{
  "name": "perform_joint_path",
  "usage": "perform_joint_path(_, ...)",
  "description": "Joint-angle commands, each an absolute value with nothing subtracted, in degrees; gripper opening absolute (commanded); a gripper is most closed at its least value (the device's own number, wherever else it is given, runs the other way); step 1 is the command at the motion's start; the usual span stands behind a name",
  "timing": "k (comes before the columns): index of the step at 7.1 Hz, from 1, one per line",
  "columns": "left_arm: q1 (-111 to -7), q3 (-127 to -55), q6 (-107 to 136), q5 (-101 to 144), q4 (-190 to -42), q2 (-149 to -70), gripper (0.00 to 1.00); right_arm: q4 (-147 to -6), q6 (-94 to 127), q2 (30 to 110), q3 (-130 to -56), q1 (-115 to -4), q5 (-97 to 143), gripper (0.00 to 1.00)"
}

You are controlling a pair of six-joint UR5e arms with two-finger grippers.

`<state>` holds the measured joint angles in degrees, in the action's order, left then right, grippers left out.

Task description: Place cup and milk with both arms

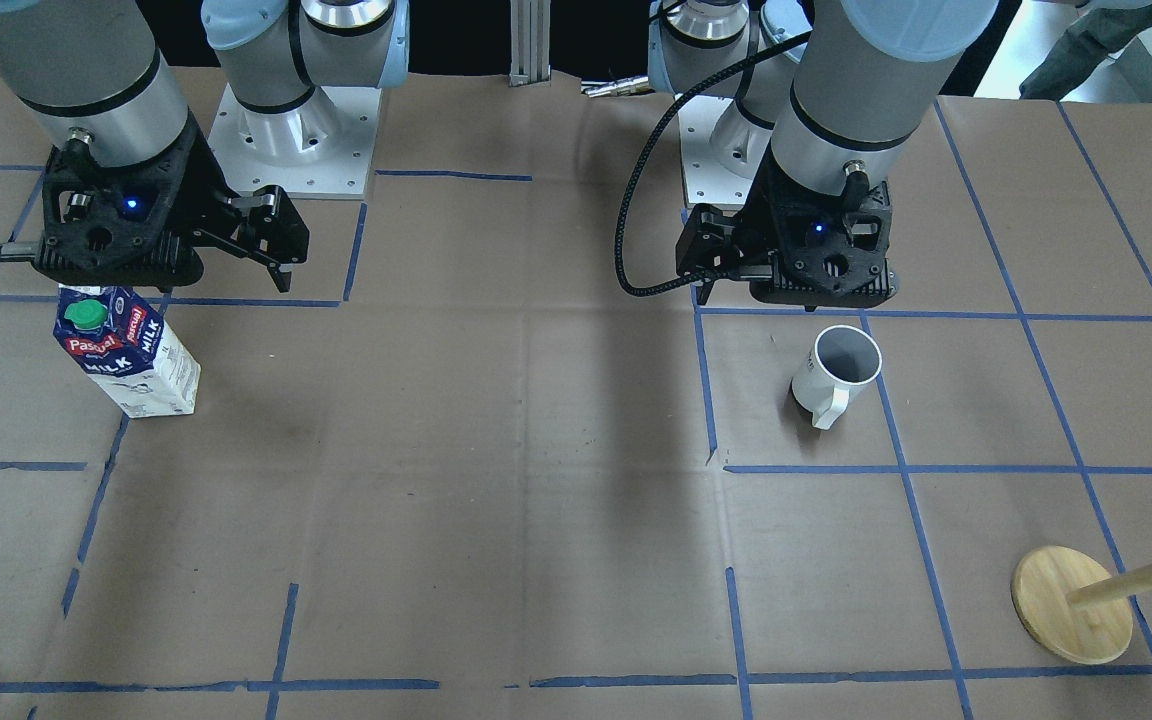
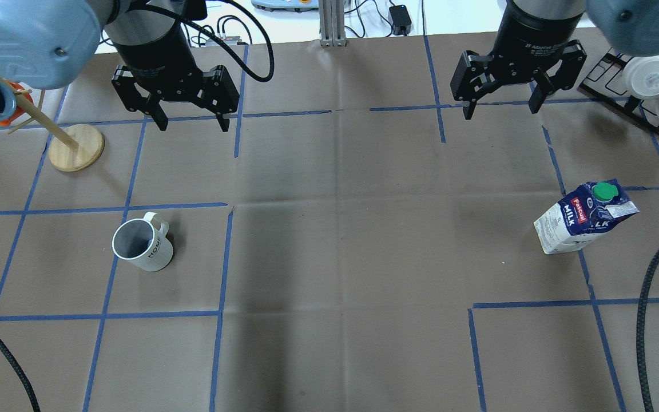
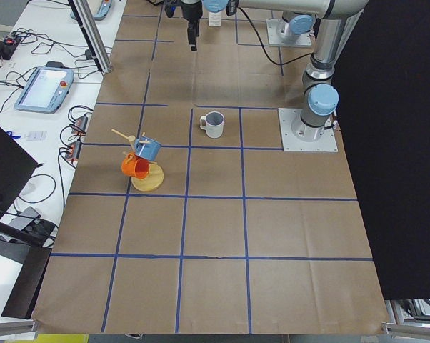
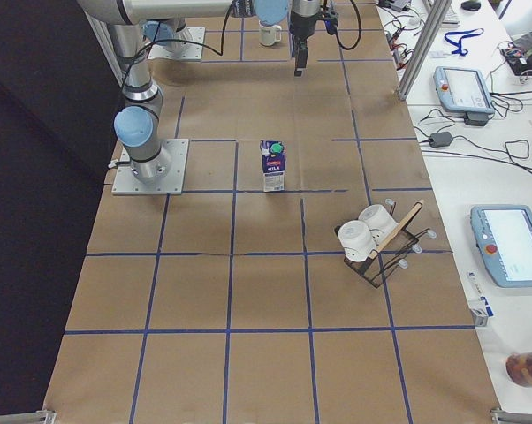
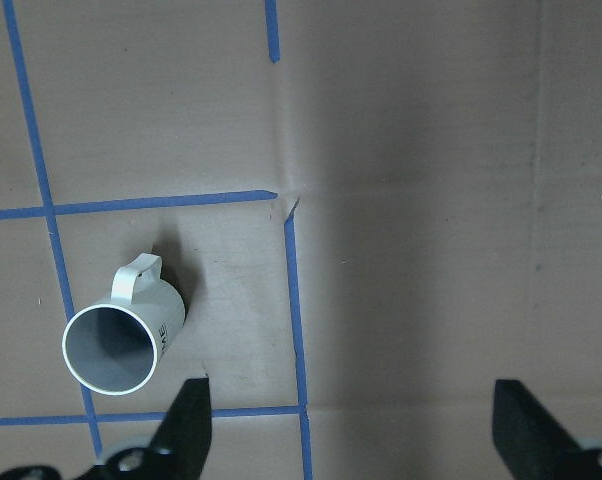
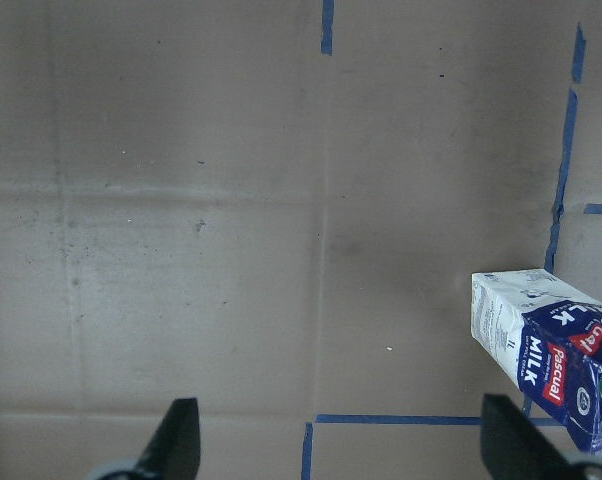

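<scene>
The white cup (image 2: 142, 245) stands upright on the brown paper, handle towards the table's far side; it also shows in the left wrist view (image 5: 116, 340) and the front view (image 1: 836, 375). My left gripper (image 2: 194, 126) is open and empty, high above the table and off to the cup's right (image 5: 351, 410). The milk carton (image 2: 584, 216) stands upright on the right side, with its blue top and green cap; it shows in the front view (image 1: 126, 350) and at the right wrist view's edge (image 6: 546, 350). My right gripper (image 2: 501, 111) is open and empty, raised beyond the carton (image 6: 341, 420).
A wooden mug tree (image 2: 75, 147) with a blue and an orange mug stands at the far left. A black rack (image 2: 650, 86) with white cups is at the far right. Blue tape lines grid the paper. Black cables hang near both front corners.
</scene>
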<state>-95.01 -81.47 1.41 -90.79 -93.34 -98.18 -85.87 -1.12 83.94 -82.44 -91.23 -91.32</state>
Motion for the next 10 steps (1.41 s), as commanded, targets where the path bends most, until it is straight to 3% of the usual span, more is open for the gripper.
perform_joint_path(1, -95.0, -81.5, 1.4, -90.8, -93.4, -98.2, 1.00, -85.9, -1.1, 83.9, -82.4, -91.2, -91.3, 1.00)
perform_joint_path(10, -94.9, -80.7, 2.0, -91.1, -93.4, -97.3, 1.00, -86.0, -1.9, 84.0, -82.4, -90.4, -91.6, 1.00)
